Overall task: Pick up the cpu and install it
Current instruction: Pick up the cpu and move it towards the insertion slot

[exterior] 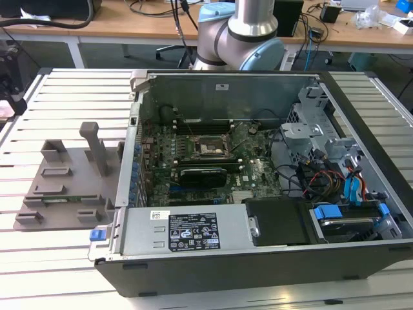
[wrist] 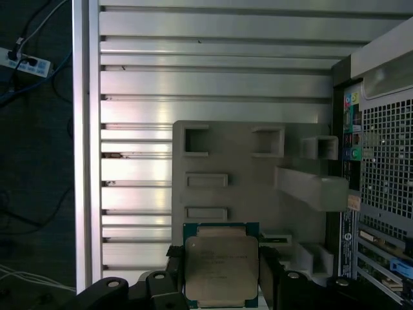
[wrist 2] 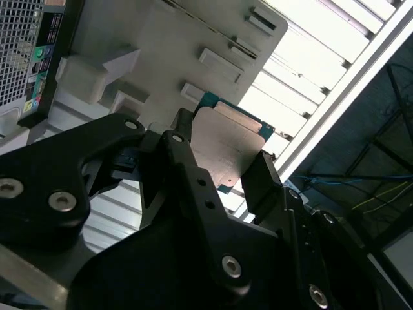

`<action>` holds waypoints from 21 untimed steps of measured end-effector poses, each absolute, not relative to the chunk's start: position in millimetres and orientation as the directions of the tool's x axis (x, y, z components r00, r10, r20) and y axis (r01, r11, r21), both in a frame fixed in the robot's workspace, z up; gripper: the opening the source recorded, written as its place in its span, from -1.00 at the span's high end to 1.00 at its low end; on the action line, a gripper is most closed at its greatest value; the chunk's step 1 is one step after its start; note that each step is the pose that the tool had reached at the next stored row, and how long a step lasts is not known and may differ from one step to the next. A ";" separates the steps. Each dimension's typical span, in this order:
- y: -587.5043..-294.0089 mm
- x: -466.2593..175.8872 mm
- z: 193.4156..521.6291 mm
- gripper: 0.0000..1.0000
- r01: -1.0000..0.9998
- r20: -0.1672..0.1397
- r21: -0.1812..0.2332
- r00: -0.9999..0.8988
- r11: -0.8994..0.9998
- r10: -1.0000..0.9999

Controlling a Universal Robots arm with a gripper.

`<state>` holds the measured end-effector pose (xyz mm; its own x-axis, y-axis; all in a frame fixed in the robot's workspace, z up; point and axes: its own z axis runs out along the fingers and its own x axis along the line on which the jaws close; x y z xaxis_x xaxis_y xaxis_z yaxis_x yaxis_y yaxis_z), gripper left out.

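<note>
A slatted metal table [exterior: 71,97] stands in the foreground of the exterior view, and most of it is taken up by an open computer case [exterior: 193,271] lying on its side with its main board [exterior: 251,174] facing up. The square socket [exterior: 210,148] sits near the middle of that board, with cables and blue-tabbed drive bays toward the exterior view's right. The arm [exterior: 242,32] rises behind the case's far wall. On the exterior view's left, just beside the case, lies a grey plastic tray [exterior: 71,174] with raised blocks and one upright post. Both wrist views look down on this tray [wrist: 245,181] [wrist 2: 181,32], with the case's perforated back panel [wrist: 387,161] along one side and the table's slats [wrist: 193,84] along the other. The gripper [wrist: 221,274] [wrist 2: 222,165] is over one edge of the tray, and its jaws are closed in on the cpu [wrist: 221,261] [wrist 2: 226,145]. The black fingers [wrist: 268,271] [wrist 2: 261,181] press against two opposite sides of it. The cpu's silver metal top faces the first wrist view, with its green rim showing around it. It lies flat between the fingers. It hangs clear of the tray below it.
</note>
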<state>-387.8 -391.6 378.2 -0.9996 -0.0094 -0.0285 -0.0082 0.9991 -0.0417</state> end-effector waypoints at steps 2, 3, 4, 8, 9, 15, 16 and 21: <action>-391.6 -380.8 378.2 -0.09 -0.008 -0.028 -0.042 -1.000 0.999 -0.009; -391.5 -378.8 378.3 -0.09 -0.008 -0.028 -0.042 -1.000 0.999 -0.009; -391.6 -375.1 378.3 -0.09 -0.008 -0.028 -0.042 -1.000 0.999 -0.009; -391.6 -359.3 378.3 -0.09 -0.008 -0.028 -0.042 -1.000 0.999 -0.009; -391.5 -355.8 378.2 -0.09 -0.008 -0.028 -0.042 -1.000 0.999 -0.009; -391.6 -342.7 378.2 -0.09 -0.008 -0.028 -0.042 -1.000 0.999 -0.009; -391.6 -338.5 378.3 -0.09 -0.008 -0.028 -0.042 -1.000 0.999 -0.009; -391.5 -326.8 378.2 -0.09 -0.008 -0.028 -0.042 -1.000 0.999 -0.009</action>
